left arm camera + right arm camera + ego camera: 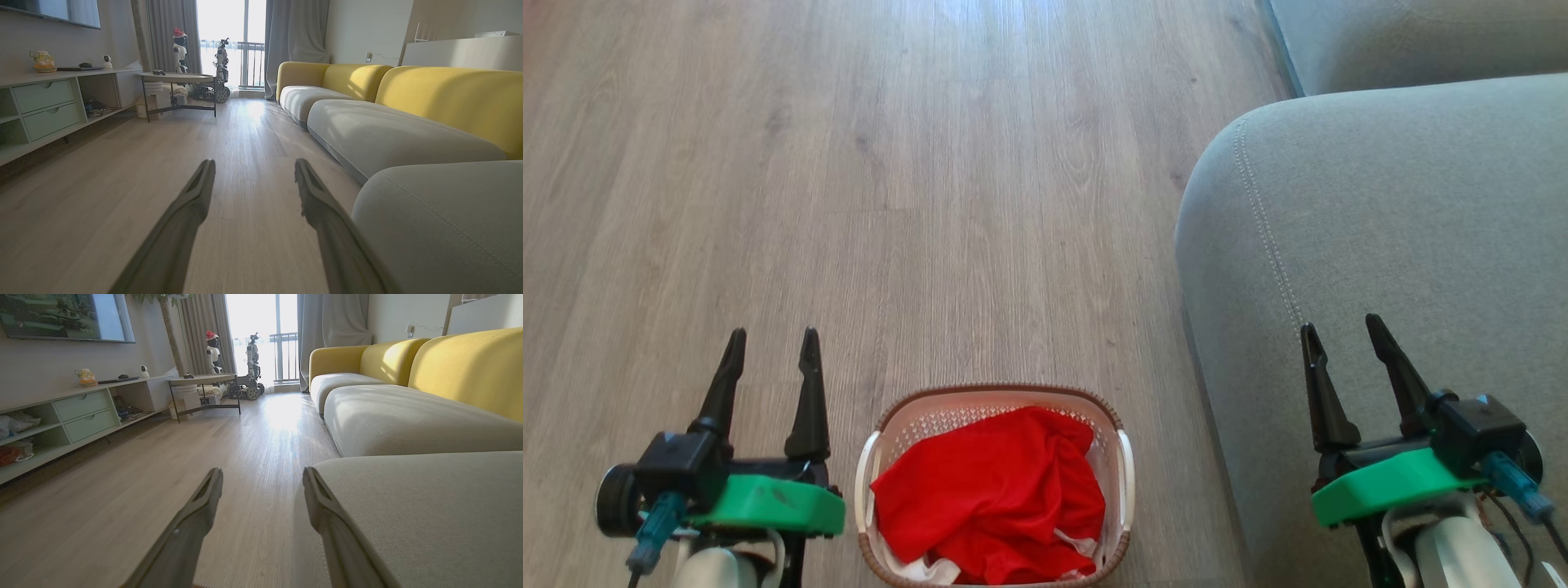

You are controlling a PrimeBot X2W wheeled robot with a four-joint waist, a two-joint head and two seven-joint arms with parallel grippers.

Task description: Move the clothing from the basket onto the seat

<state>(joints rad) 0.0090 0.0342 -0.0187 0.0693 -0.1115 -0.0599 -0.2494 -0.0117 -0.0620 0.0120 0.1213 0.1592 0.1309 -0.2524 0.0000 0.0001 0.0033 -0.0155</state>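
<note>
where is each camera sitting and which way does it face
Head view: on the head, looking down at the floor, basket of clothing and seat; left gripper and right gripper show, both open.
Left wrist view: on the left wrist, low, facing along the room toward the window; its own fingers frame the floor.
Right wrist view: same heading; one finger overlaps the seat.
Shared: both wrist views show the window, yellow sofa backs and the seat.

Left end effector [774, 346] and right end effector [1343, 331] hover level, fingers spread apart, holding nothing.
</note>
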